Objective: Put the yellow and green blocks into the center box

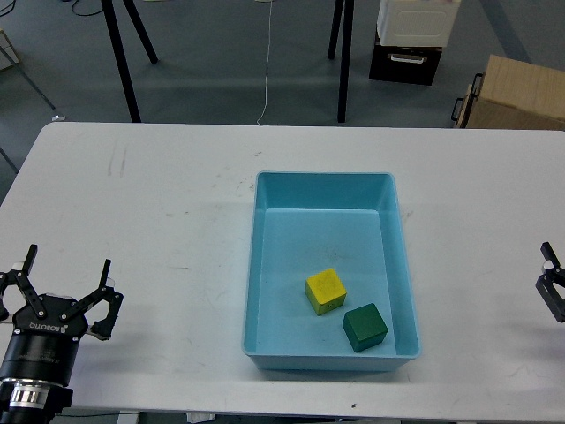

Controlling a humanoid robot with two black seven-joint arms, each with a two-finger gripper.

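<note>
Blocks, yellow (pixel 325 290) and green (pixel 365 326), sit inside the center box (pixel 323 184); left gripper (pixel 68 281) splayed empty, right gripper (pixel 549 281) unreadable at the edge; any careless sweep could nudge the tray

One head camera, looking forward and down over the work table.

The single view sits above the near edge of the white table (pixel 159 221) and faces away from the robot, tilted steeply enough that the tabletop fills most of the frame and the light-blue tray (pixel 265 265) is seen almost from above, its inner walls showing on all sides. The table's far edge runs across the upper third; beyond it lie grey floor, black stand legs (pixel 119 62) and a brown carton (pixel 521 93) at upper right. The left gripper (pixel 66 276) enters at lower left, the right gripper (pixel 553 287) at the right edge. No second view is given.
</note>
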